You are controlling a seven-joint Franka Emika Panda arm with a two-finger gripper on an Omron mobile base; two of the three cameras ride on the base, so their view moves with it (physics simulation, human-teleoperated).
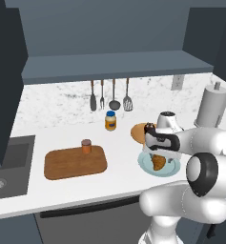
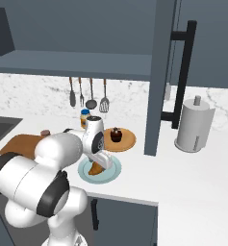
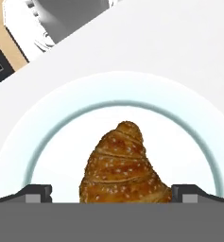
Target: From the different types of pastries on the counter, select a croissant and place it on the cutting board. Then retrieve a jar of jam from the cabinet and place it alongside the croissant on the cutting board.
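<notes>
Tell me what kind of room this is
It looks like a kitchen, rendered rather than real: a white marbled counter with a sink set into it, cooking utensils hanging on the wall, and a paper towel roll nearby.
</notes>
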